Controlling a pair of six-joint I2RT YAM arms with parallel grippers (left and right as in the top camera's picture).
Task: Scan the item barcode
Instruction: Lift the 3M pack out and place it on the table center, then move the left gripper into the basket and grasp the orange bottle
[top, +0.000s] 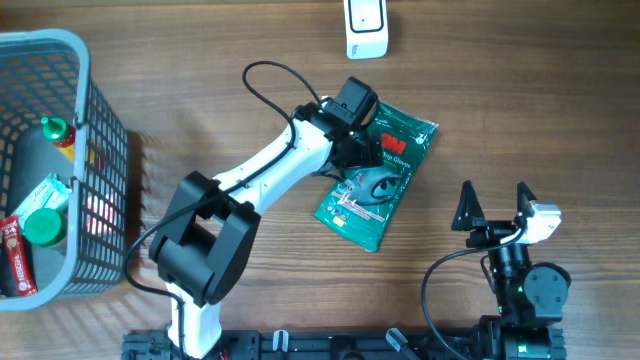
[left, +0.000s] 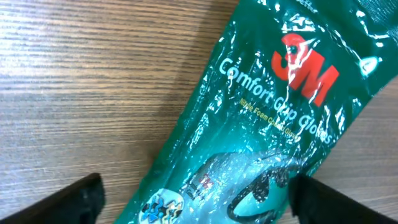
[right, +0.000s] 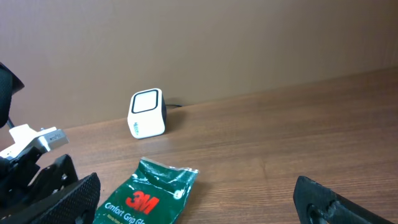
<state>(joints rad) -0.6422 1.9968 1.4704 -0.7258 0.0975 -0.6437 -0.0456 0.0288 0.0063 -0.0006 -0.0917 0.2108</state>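
Item: glove packet (top: 378, 175). It is a flat pouch of glossy dark-green film, crinkled, with a red 3M logo and white "Comfort Grip Gloves" lettering. A grey glove is pictured on its lower half.

Position: flat on the wooden worktop (top: 520, 90), near centre, long axis tilted. The logo end points toward the white scanner (top: 366, 27), well apart from it.

Left tool (left: 199, 202): directly over the packet, black fingers spread wide with the packet's lower part between them in the wrist view. Nothing is clamped; I cannot tell whether the fingers touch the film.

Right tool (top: 493, 203): fingers apart, empty, over the right side of the worktop, well apart from the packet.
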